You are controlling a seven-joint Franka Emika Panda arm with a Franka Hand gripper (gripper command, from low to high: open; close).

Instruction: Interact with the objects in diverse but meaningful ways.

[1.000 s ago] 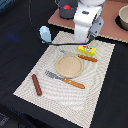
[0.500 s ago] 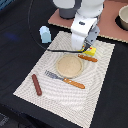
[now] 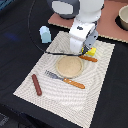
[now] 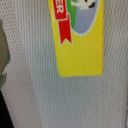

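Arm low over pale woven placemat (image 3: pixel 95 85). Yellow rectangular packet with red label (image 4: pixel 80 37) lies flat beneath wrist; gripper fingers hidden, spread cannot be told.

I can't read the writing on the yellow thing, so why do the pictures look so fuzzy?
In the wrist view the flat yellow rectangular packet with a red label sits very close to the lens, so its print is soft and cut off at the edge. The exterior view is small and coarse, and the arm hides most of that packet.
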